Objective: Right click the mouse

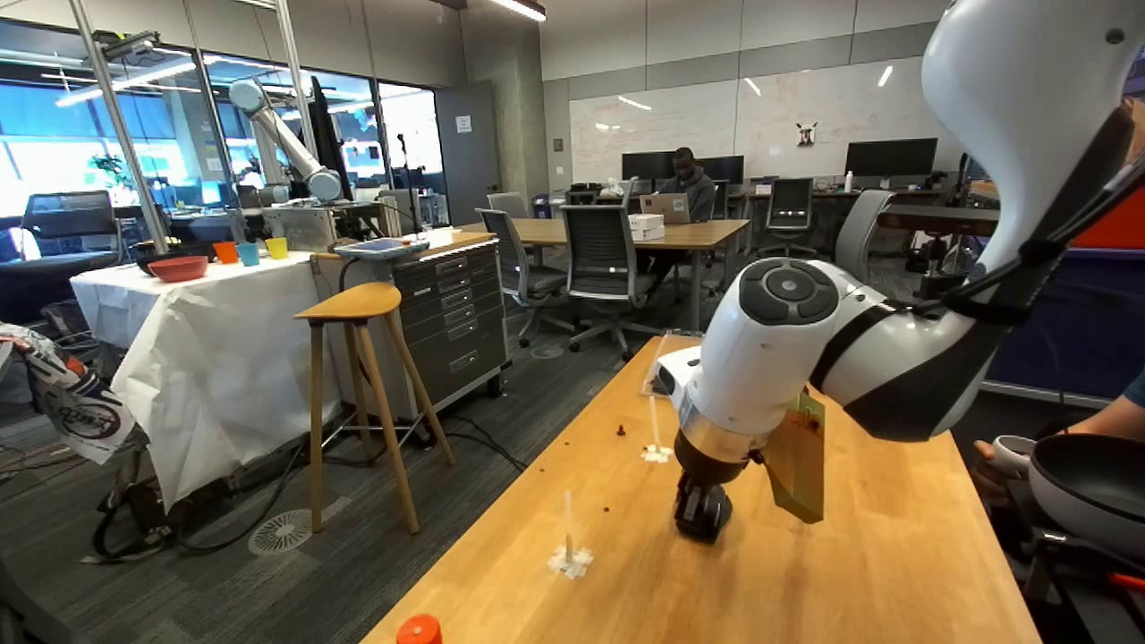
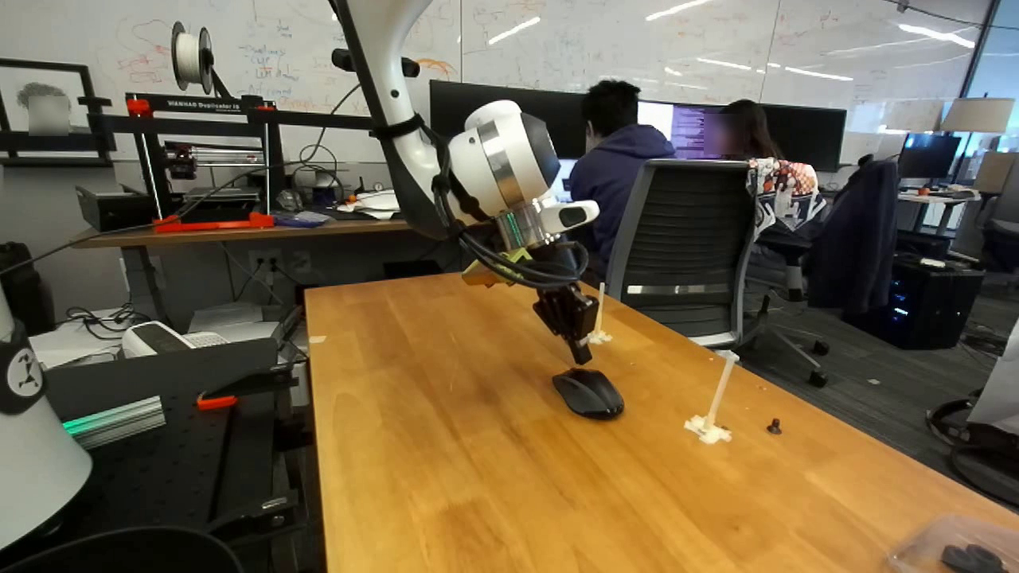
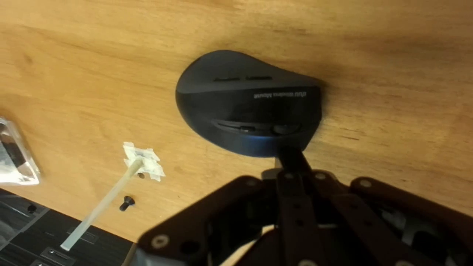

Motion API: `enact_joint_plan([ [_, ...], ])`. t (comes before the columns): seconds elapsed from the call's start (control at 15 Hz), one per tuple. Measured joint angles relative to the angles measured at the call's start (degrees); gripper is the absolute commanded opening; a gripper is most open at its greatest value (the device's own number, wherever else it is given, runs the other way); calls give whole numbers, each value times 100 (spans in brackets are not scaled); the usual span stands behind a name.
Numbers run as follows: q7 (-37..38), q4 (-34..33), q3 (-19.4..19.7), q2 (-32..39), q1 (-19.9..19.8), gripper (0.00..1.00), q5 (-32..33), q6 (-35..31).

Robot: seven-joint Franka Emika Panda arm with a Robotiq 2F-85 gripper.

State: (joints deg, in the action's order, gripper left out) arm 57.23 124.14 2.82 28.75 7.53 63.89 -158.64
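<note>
The black mouse lies on the wooden table. In the wrist view the mouse shows lettering, two side buttons and a scroll wheel, with its front to the right. My gripper points down with its fingers together and nothing visible between them. In the wrist view the fingertips overlap the front button on the side of the wheel away from the side buttons. In an exterior view the tips are right over the mouse's edge; I cannot tell if they touch. In an exterior view the gripper and mouse blend together.
Thin pale posts taped to the table stand near the mouse, one on one side and another behind the gripper. A small dark screw and a clear plastic box lie farther along. An orange cap is at the edge.
</note>
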Motion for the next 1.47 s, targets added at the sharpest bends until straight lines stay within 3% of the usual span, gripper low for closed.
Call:
enact_joint_plan([
  [0.87,4,2,61,30,0,0,0,0],
  [1.47,-85,70,-147,-357,-11,0,-197,-27],
])
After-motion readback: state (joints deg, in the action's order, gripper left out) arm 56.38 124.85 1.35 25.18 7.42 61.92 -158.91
